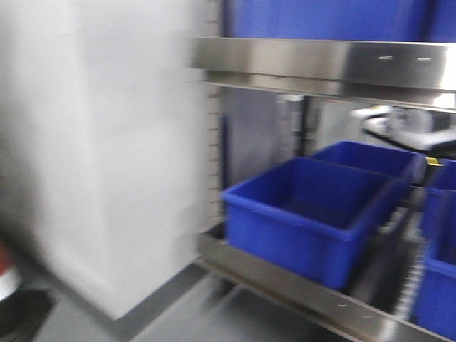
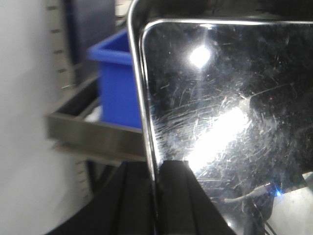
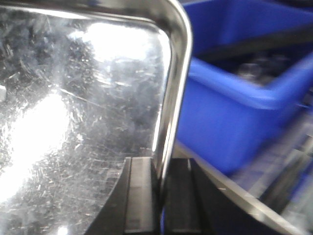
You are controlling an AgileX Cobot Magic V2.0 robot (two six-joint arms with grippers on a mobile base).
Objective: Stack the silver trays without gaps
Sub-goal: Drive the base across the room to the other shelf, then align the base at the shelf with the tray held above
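You face a steel rack [image 1: 285,279] by a white panel [image 1: 100,142], at least three blue bins [image 1: 306,214] on it; left gripper [image 2: 157,169] and right gripper [image 3: 160,166] each pinch a tray [image 2: 220,98] rim.

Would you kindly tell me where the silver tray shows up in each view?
Front: not in it.
Left wrist: tray fills the centre and right, rim in the left claw at bottom.
Right wrist: tray fills the left, rim in the right claw at bottom.
Shared landmark: blue bin.
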